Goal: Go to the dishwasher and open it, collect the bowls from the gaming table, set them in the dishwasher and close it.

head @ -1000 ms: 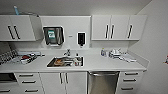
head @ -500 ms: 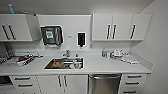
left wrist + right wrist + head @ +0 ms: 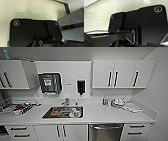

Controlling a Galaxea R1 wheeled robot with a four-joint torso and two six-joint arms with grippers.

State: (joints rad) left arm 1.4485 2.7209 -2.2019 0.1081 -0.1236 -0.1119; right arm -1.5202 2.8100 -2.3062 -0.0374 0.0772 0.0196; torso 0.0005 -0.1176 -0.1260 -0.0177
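Kitchenette: your head camera faces a white counter [image 3: 100,114] under white wall cupboards [image 3: 122,74], caught mid-approach.
Far left: a dish rack [image 3: 15,108] with red and dark items sits on the counter.
Left wall: a dark paper-towel dispenser [image 3: 50,82] hangs above the counter.
Centre: a steel sink [image 3: 63,112] holds dishes you cannot tell apart, with the tap [image 3: 66,101] behind it and a black soap dispenser [image 3: 80,87] on the wall above.
Right of centre: the dishwasher [image 3: 106,132] sits under the counter, steel front closed, bar handle along its top edge.
Right: bottles and clutter [image 3: 117,103] crowd the counter's far end, with white drawers [image 3: 136,130] below.
Hands: neither wrist camera lets you tell how far the fingers are spread or whether anything is held.
Left wrist: you see pale floor [image 3: 31,10] and grey drawer fronts [image 3: 72,25] close by that arm.
Right wrist: pale floor [image 3: 109,15] lies beyond the arm's dark plate.
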